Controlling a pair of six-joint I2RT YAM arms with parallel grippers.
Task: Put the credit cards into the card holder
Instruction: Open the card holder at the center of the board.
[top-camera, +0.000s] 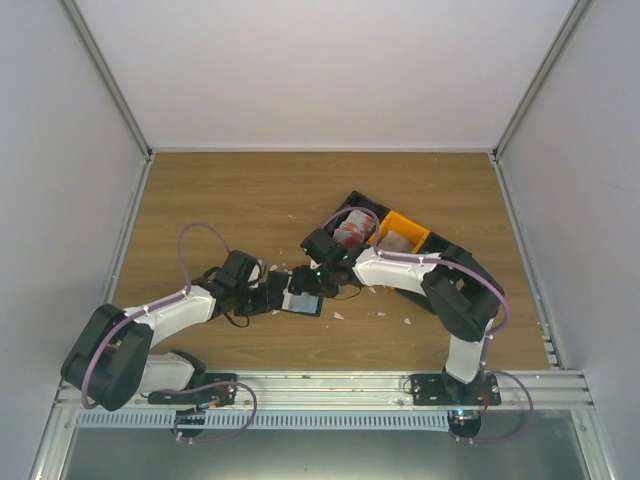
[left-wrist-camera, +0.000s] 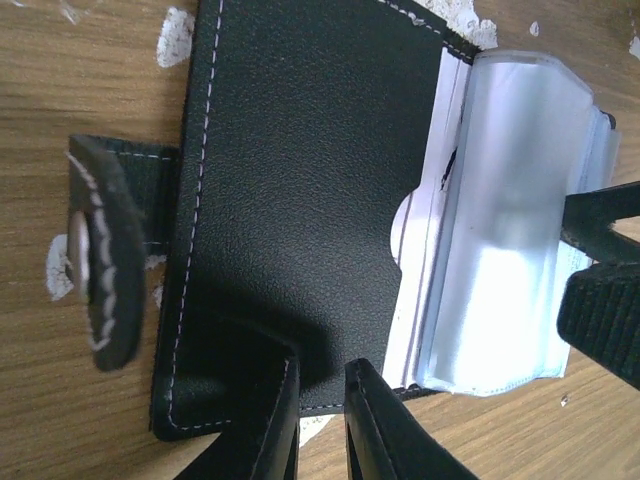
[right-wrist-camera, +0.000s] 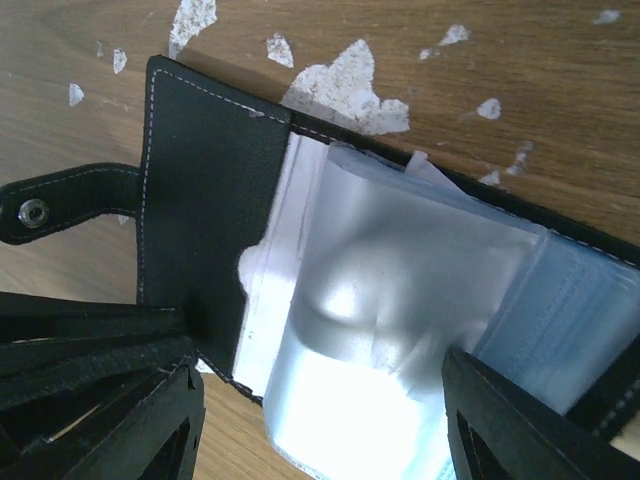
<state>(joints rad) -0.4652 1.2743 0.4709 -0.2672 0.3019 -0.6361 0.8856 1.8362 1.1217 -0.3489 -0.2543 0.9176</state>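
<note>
Top view alone shows the orange tray far right. Over the open card holder, the right gripper spreads wide; the left gripper grips nothing.

Left jaws nearly closed, right jaws spread wide

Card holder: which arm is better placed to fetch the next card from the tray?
Right. The cards sit in the tray beside the right arm, while the left gripper is over the edge of the card holder.
</note>
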